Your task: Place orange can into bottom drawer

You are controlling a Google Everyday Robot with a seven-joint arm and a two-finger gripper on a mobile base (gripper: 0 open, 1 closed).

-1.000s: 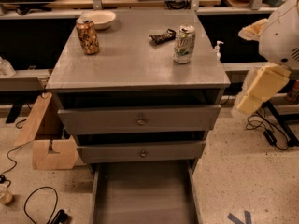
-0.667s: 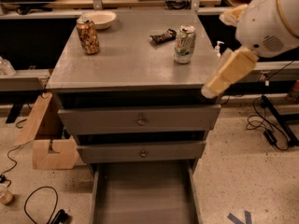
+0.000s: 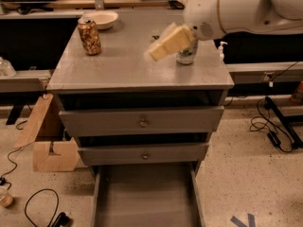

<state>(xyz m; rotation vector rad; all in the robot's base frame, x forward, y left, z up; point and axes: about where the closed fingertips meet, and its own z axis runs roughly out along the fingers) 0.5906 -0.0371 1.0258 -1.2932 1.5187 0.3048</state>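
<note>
So the gripper hangs over the cabinet top, open or closed I can't tell; orange can at its 9 o'clock, bottom drawer open at 6.

Arm in from upper R of view; gripper at tip, tilted down-L, mid-air.

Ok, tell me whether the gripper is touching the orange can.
Apart. The camera view shows the gripper over the middle of the cabinet top, with bare grey surface between it and the orange can.
</note>
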